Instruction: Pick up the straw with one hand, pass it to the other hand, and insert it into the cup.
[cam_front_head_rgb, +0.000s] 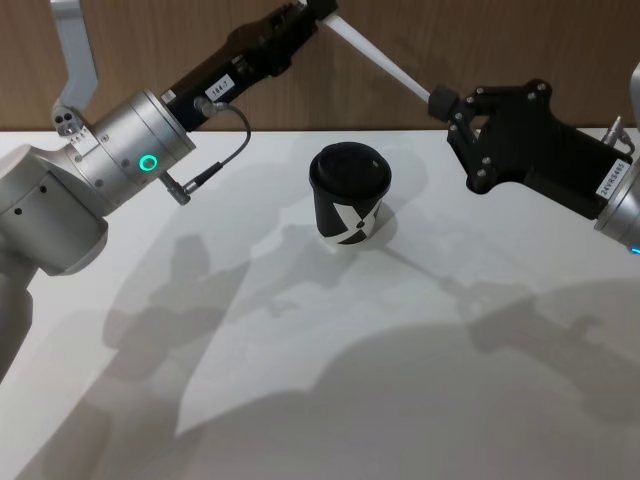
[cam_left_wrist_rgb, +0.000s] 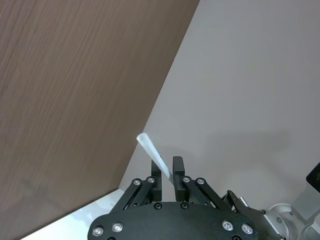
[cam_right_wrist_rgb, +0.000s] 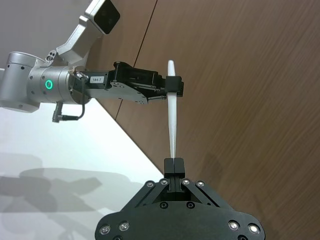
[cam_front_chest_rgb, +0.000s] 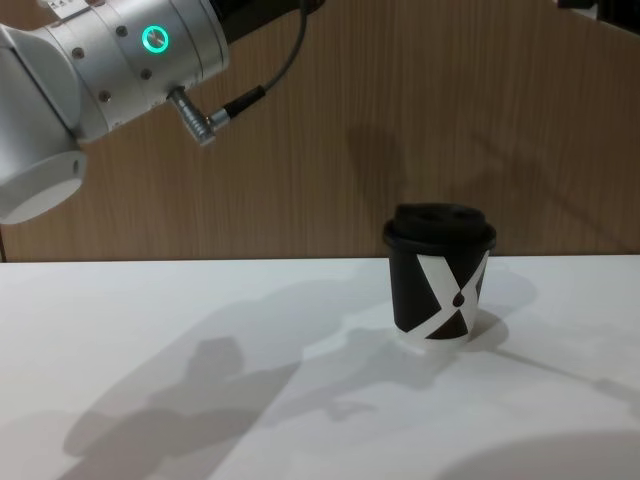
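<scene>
A white table stands against a brown wood-grain wall, crossed by soft grey shadows.

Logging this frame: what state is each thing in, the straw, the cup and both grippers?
straw: in the air above the table, slanted, not in the cup.
cup: upright on the table, lid on.
right gripper: raised, shut on one end of the straw.
left gripper: raised, at the straw's other end; hold unclear.
green ring on the left wrist: lit.
</scene>
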